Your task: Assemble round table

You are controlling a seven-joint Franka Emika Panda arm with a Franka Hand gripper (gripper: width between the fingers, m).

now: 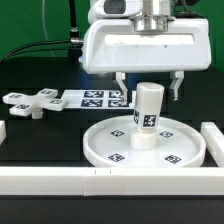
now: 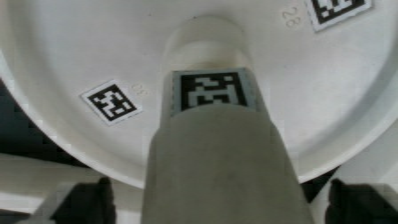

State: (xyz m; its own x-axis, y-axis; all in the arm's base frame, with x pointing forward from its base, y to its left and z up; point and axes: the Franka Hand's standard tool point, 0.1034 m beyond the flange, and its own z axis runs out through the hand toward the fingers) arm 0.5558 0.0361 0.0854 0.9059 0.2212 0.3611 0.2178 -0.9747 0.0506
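Two of three parts are being judged joined, the post upright at the centre of the round disc in the exterior view's lower middle, the gripper being held over it, jaws spread, while the cross-shaped foot at mid-left is being left unattached.

The arm came down from above, its broad white wrist housing held tilted. Beneath it the gripper pointed downward, its two pale fingers spread wide apart and hanging down, holding nothing.
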